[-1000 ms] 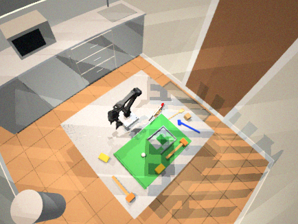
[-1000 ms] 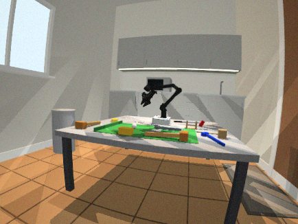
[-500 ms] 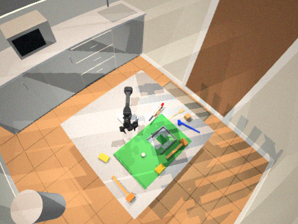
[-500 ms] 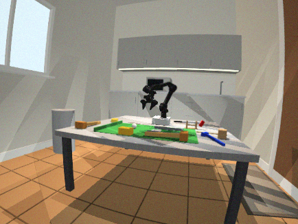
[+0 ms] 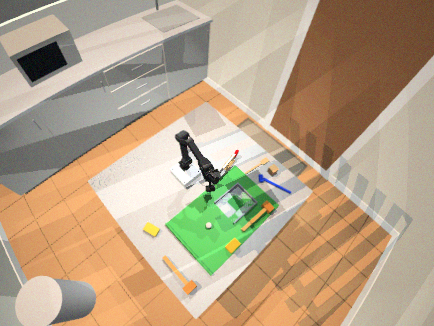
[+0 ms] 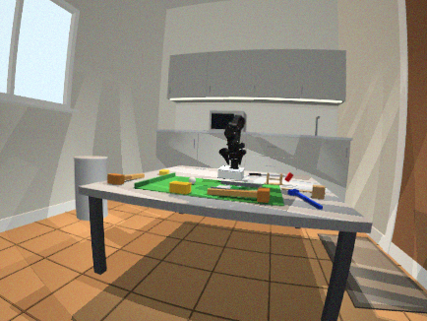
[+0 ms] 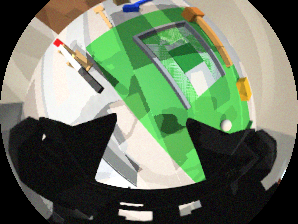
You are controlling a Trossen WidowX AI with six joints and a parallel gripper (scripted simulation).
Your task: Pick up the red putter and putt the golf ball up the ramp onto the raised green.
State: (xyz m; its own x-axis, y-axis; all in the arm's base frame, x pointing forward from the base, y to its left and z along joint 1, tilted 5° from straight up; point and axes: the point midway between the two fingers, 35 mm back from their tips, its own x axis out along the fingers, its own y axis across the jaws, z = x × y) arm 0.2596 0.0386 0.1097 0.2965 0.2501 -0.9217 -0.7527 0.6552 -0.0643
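The red putter rests on a small wooden rack on the table just beyond the far edge of the green mat. Its red head points away from the arm's base. The white golf ball rests on the mat, short of the grey-framed raised green. My gripper is open and empty. It hangs above the mat's back edge, beside the raised green, with the putter's dark grip a short way off.
An orange mallet lies along the raised green's right side. A blue putter and a wooden putter lie beyond. Yellow blocks and another mallet sit near the front edge.
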